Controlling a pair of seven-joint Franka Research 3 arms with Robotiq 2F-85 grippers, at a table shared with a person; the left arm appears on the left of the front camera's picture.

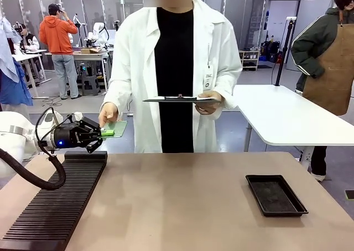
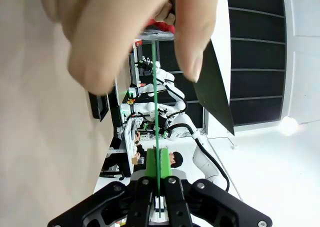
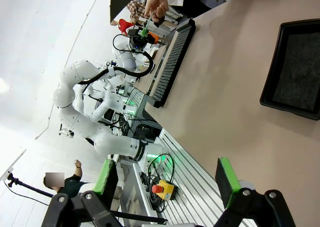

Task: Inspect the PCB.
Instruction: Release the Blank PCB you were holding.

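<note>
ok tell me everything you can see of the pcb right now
The PCB is a thin, flat, pale grey-green rectangular board, held about level in the air over the far left side of the table. The left gripper is shut on one edge with its green pads, and the person's hand pinches it too. The left wrist view shows it edge-on as a fine green line.

White rounded left arm (image 1: 12, 139) with a looping black cable (image 1: 34, 177) and black, green-padded end effector (image 1: 103, 134).
</note>
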